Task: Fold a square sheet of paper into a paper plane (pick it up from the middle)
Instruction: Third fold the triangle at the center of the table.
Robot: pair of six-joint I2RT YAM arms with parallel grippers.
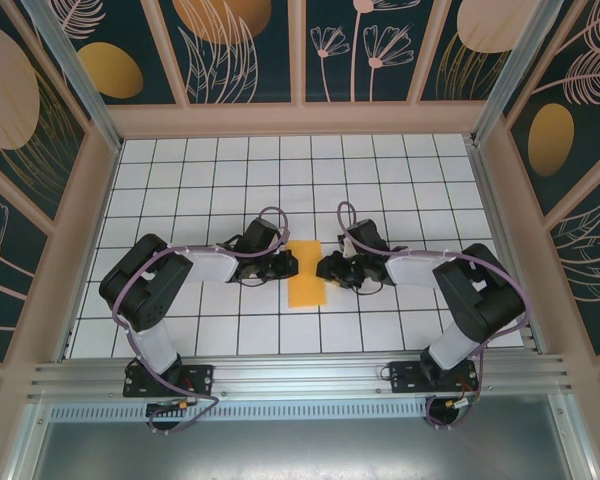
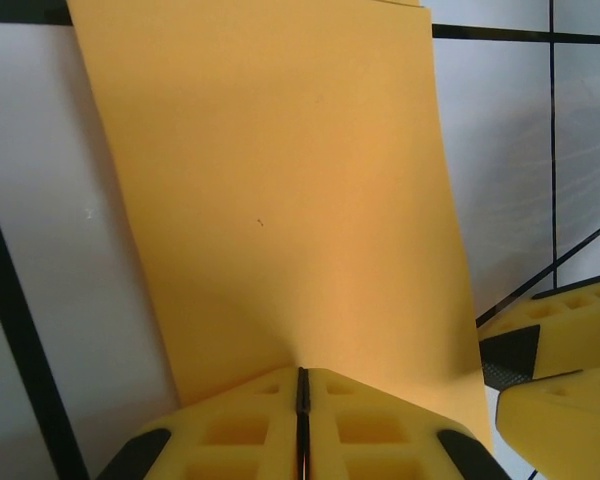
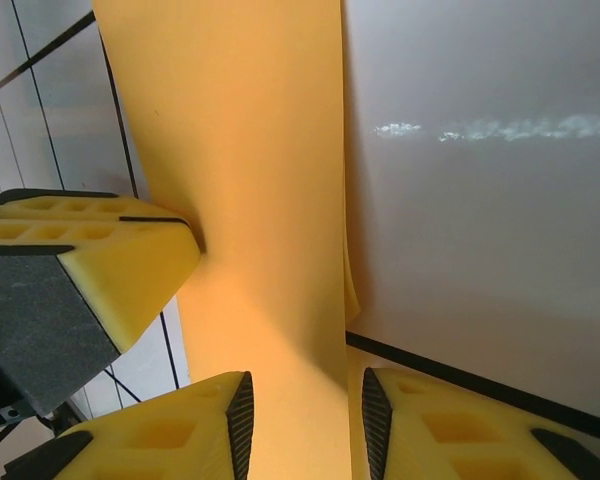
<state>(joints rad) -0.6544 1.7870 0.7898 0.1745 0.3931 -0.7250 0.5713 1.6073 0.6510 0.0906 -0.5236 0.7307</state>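
early fold: both pincers at the thin bright-orange sheet of paper (image 1: pixel 306 275)

the paper lies mid-way across the white gridded desk (image 1: pixel 380 180) as a narrow rectangle, seemingly folded in half once. the left pincer (image 2: pixel 302 375) is closed, pinching one long edge; the right pincer (image 3: pixel 305 400) stands apart, straddling the opposite edge without clamping. nose and wing folds look undone.

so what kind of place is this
Likely a robot test cell: a white gridded table, boxed in by decorated wall panels, with two arms bolted to an aluminium rail, handling orange paper.
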